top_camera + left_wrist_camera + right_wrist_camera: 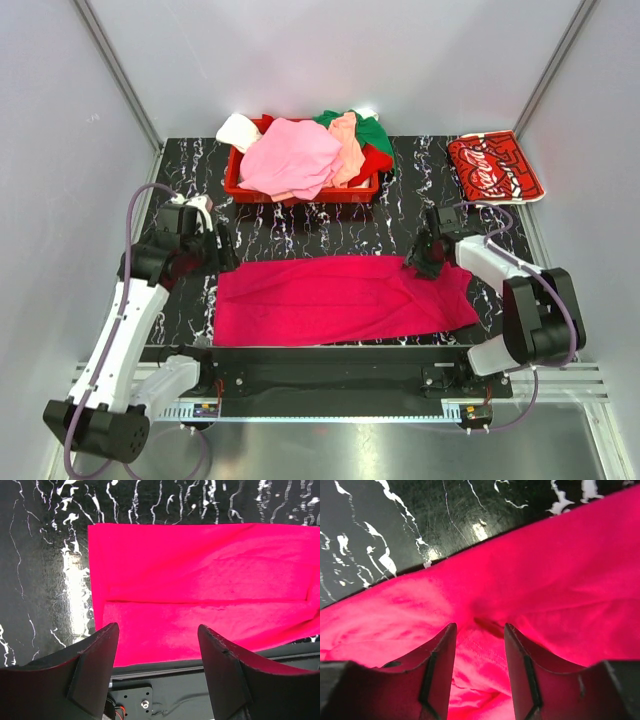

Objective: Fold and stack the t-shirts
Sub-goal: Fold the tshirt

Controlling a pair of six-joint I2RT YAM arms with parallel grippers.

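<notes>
A plain magenta t-shirt (340, 300) lies on the black marbled table as a long folded band; it also shows in the left wrist view (200, 570) and the right wrist view (560, 570). My left gripper (222, 250) is open and empty, high above the shirt's left end (157, 626). My right gripper (420, 262) is down on the shirt near its back edge, right of the middle, its jaws apart with a puckered fold of cloth between them (480, 625). A folded red Coca-Cola t-shirt (492, 167) lies at the far right.
A red plastic basket (300, 192) at the back middle holds a heap of tees: pink (292, 157), peach (347, 145), green (375, 130) and white (238, 130). The table's near edge runs just below the magenta shirt.
</notes>
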